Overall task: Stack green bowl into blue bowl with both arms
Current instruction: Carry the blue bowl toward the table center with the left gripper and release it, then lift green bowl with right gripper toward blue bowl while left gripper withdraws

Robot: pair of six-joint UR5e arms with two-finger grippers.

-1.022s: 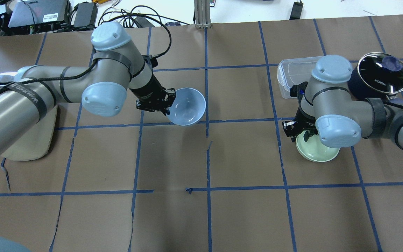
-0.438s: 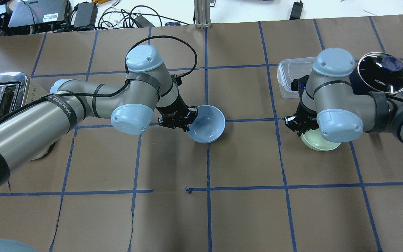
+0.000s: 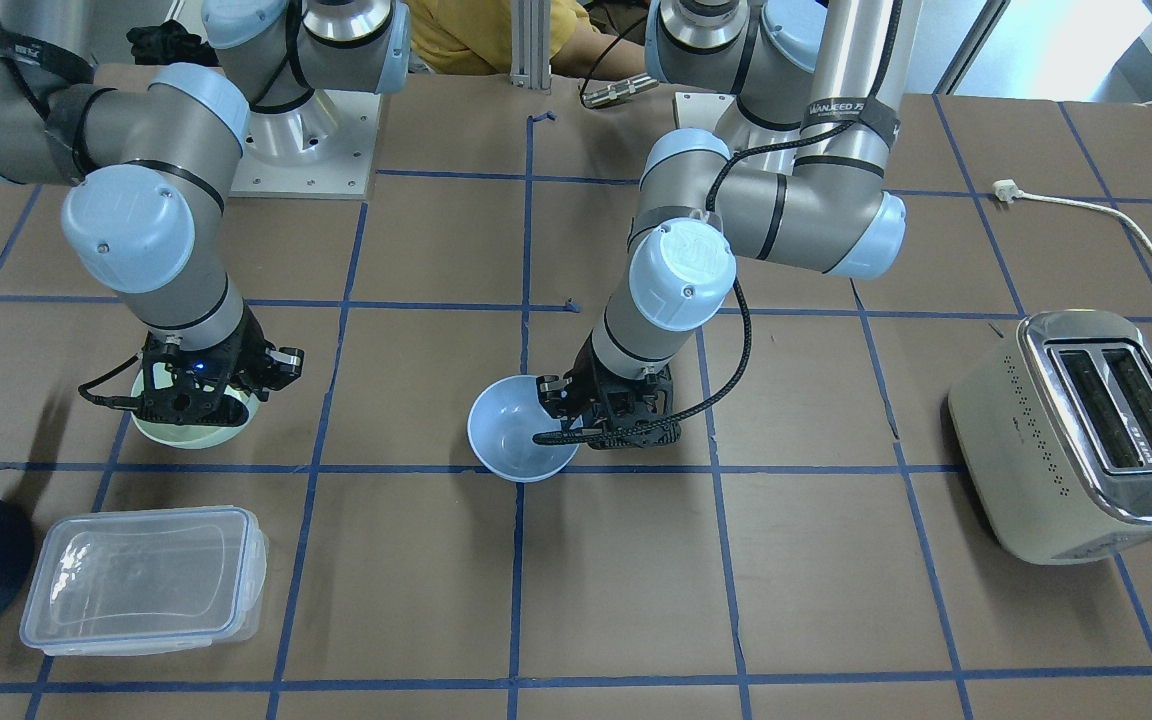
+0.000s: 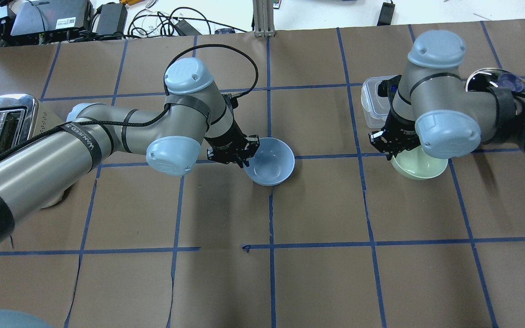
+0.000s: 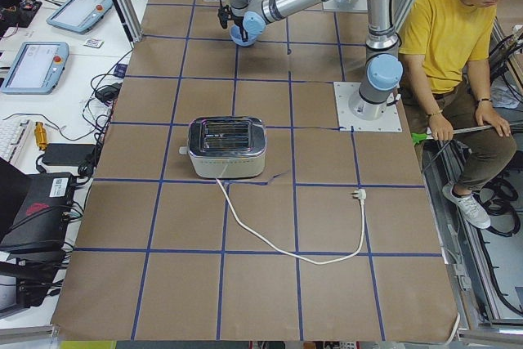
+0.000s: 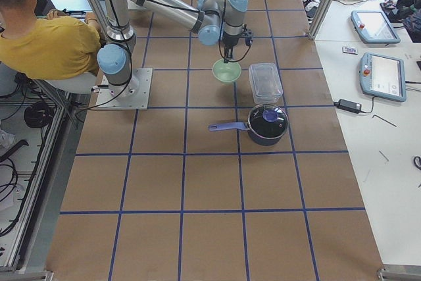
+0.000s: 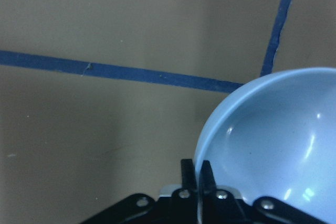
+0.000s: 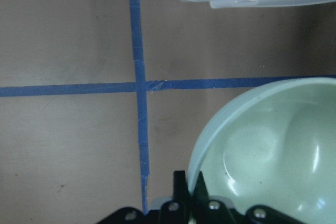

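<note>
While I watch both wrist feeds, the left gripper (image 4: 245, 159) shows its fingers clamped across the rim of the small, smooth, powder-blue round bowl (image 4: 271, 157), near the middle of the desk. The right gripper (image 4: 392, 152) pinches the rim of the small, glossy, mint-green round bowl (image 4: 419, 167) (one finger inside, one outside) toward the desk's right edge, just beside a clear plastic lidded box (image 4: 374, 102). The two bowls are well apart.
</note>
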